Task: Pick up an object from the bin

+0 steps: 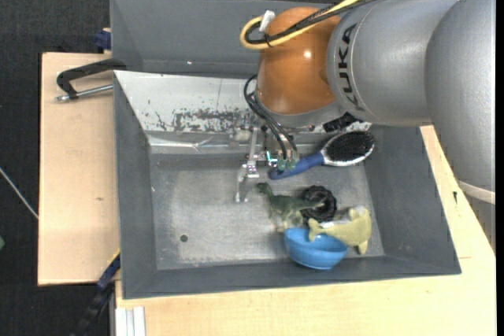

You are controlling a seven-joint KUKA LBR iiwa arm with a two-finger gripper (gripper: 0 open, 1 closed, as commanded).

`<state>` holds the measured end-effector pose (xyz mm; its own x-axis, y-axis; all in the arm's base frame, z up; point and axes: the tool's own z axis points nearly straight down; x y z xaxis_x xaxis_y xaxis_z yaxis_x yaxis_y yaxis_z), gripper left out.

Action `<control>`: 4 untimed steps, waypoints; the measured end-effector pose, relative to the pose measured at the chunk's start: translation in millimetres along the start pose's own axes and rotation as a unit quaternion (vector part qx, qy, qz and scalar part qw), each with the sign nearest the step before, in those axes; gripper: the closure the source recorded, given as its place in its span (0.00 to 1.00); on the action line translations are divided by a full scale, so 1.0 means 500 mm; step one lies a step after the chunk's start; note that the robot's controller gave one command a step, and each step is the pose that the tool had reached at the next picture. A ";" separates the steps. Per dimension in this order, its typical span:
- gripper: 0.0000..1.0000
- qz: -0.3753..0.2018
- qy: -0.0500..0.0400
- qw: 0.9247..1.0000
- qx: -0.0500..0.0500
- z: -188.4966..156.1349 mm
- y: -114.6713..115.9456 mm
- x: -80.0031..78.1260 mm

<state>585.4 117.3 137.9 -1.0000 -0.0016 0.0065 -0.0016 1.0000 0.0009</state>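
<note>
Camera view. A: Where is the hand [246, 183]?
B: Near the middle of the grey metal bin [197, 244], pointing down at the bare floor. It hangs below the orange cover [291, 67] on the wrist of the arm [409, 51], which fills the upper right of the frame.

A: Released or clenched?
B: I cannot tell; the tip is small and sits against the grey floor.

A: What lies closest to it?
B: Two things. A green toy dinosaur [285, 206] lies just to the lower right of the hand, and the blue handle of a hairbrush [346, 148] ends just to its right. The brush's round black head points toward the bin's right wall.

A: And the rest?
B: A small heap in the lower right of the bin floor. A black object [319, 199] lies against the dinosaur; I cannot say what it is. Below them sits a blue bowl [313, 252], with a pale yellow toy animal [350, 228] touching its right side.

A: The left half of the floor?
B: Bare metal.
</note>
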 end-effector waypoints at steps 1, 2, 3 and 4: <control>0.00 -0.041 -0.002 0.999 0.002 0.048 -0.137 0.047; 0.00 -0.157 -0.005 0.988 -0.002 0.126 -0.274 -0.020; 1.00 -0.158 -0.007 0.987 -0.002 0.124 -0.273 -0.023; 1.00 -0.148 -0.009 0.989 0.001 -0.169 -0.262 0.016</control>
